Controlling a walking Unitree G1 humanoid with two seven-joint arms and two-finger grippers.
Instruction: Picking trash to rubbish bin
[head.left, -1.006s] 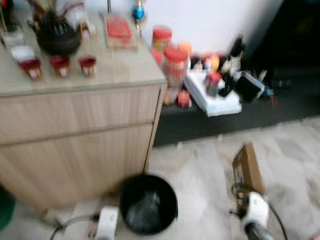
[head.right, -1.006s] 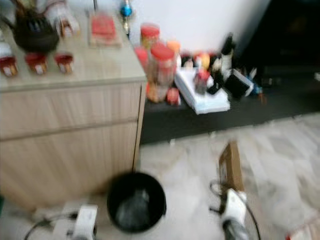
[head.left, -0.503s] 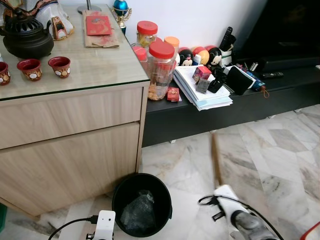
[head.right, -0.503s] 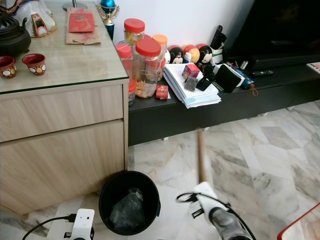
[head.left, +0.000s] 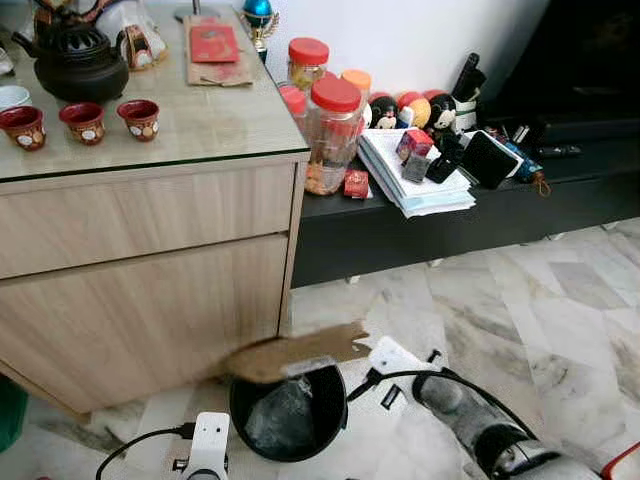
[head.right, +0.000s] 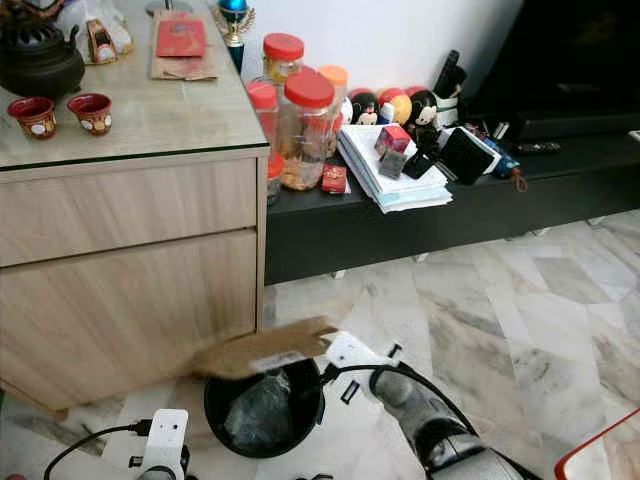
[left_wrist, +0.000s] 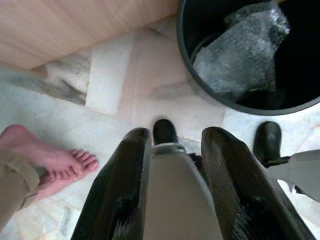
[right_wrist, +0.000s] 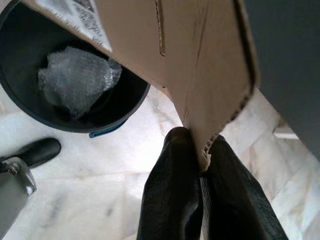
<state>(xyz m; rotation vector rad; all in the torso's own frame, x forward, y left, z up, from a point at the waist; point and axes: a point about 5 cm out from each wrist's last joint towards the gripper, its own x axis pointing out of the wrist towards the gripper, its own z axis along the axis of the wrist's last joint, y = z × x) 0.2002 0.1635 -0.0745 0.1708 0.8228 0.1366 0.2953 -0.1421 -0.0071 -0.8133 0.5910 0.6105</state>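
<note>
A flat piece of cardboard (head.left: 295, 353) hangs level over the far rim of the black bin (head.left: 289, 412), its right end pinched between the fingers of the right gripper (right_wrist: 202, 165) — the two black fingers (right_wrist: 172, 200) close tight on the card's edge. The bin stands on the marble floor (head.left: 520, 310), just in front of the wooden cabinet (head.left: 140, 280), and holds a crumpled wad of bubble wrap (left_wrist: 240, 50). The left gripper (left_wrist: 172, 145) hangs low to the left of the bin, its fingers spread apart with nothing between them. A person's bare foot (left_wrist: 47, 162) rests on the floor near it. On the cabinet top sit a dark teapot (head.left: 75, 60) and small red cups (head.left: 85, 120). To the right, a low black shelf (head.left: 480, 215) carries red-lidded jars (head.left: 333, 130) and a stack of papers (head.left: 415, 185).
</note>
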